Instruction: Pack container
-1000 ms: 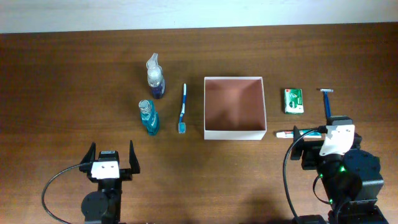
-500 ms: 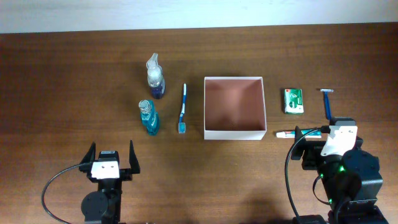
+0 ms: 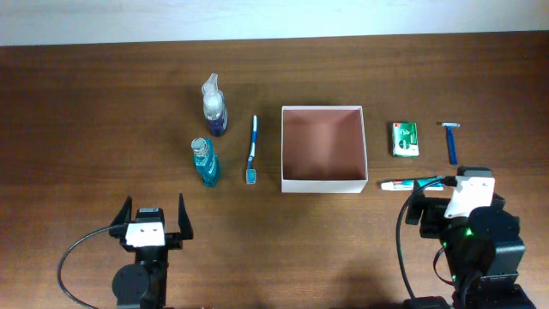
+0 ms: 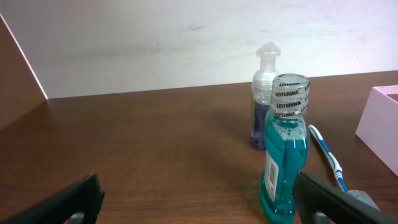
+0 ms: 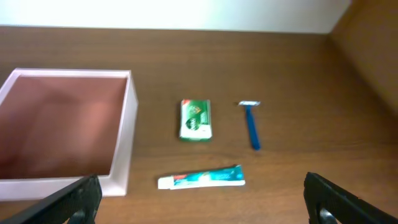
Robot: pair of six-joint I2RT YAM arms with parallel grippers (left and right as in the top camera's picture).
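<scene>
On the dark wooden counter (image 3: 86, 103) the white box (image 3: 324, 185) sat mid-counter, a toothbrush (image 3: 252, 150) just left of it, toothpaste (image 3: 412, 183) near its right front corner. The left tool (image 3: 154, 210) and right tool (image 5: 200, 198) both stood released, jaws wide.

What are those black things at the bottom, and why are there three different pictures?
Those are a robot's grippers, like two-finger hands: the left gripper and the right gripper. Both are open and hold nothing. One picture looks down from above the table. The other two come from small cameras on the robot's wrists. On the table sits the container, a box with nothing inside. On one side of it are a mouthwash bottle, a pump bottle and a toothbrush. On the other are a green packet, a razor and toothpaste.
</scene>
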